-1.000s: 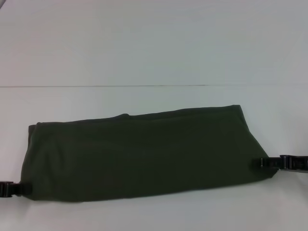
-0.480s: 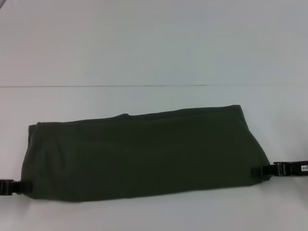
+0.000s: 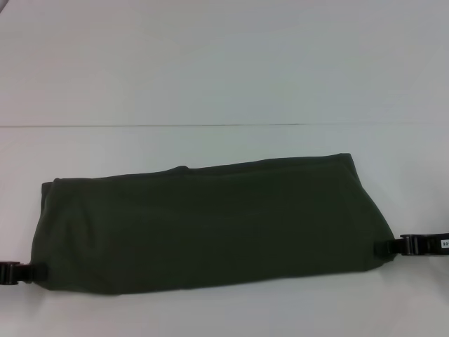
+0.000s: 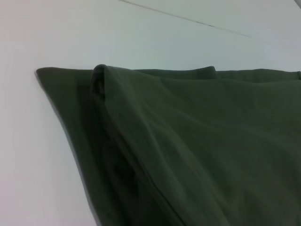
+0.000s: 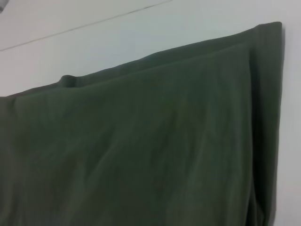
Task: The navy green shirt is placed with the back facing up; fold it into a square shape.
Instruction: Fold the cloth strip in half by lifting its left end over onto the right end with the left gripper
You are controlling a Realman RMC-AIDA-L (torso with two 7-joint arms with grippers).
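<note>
At the left edge of the head view, the left end effector (image 3: 31, 271) sits low on the white surface (image 3: 210, 70), its dark fingertips touching the near left corner of the navy green shirt (image 3: 203, 225). Whether it pinches the fabric or only rests against it, I cannot tell. The shirt lies folded into a long band across the near half of the surface, its right end a little farther from the robot than its left. In the left wrist view, stacked layers show at the shirt's left end (image 4: 155, 141). The right wrist view shows its far right corner lying flat (image 5: 164, 132). The right end effector (image 3: 387, 247) meets the shirt's near right corner; its grip cannot be told either.
</note>
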